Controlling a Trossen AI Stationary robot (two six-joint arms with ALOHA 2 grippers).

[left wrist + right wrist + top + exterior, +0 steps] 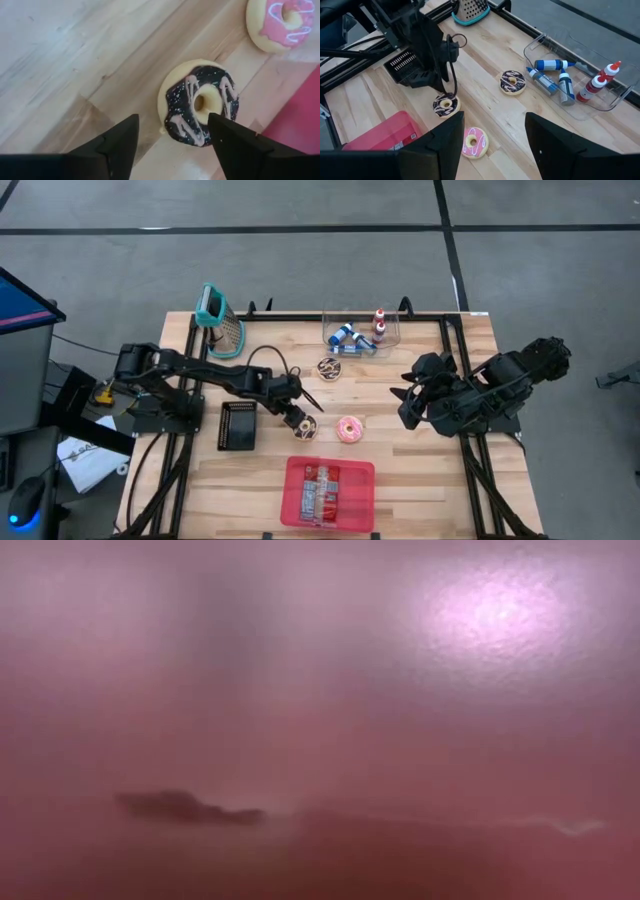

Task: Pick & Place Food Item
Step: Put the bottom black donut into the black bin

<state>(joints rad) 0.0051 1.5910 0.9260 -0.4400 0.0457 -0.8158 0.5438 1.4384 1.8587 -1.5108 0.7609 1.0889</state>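
The left claw hangs directly above the chocolate-glazed doughnut, which lies flat on the tabletop near its middle, just beside a pink-glazed doughnut and short of the red tray. In the left wrist view the claw's two fingers stand spread, one to either side of the doughnut's near edge, with bare wood visible by the left fingertip and the right one overlapping the glaze; nothing is pinched. The doughnut is round, so it offers no long axis to align with; what matters, in my judgement, is that it sits slightly forward of the fingertips rather than squarely between them, so a short advance and descent appears necessary before closing. A second chocolate doughnut lies farther back, near the clear bin of bottles. The right claw waits raised at the right side of the tabletop, its fingers parted and empty, well apart from all three doughnuts. The left arm is plainly the nearer. The low view shows nothing usable.
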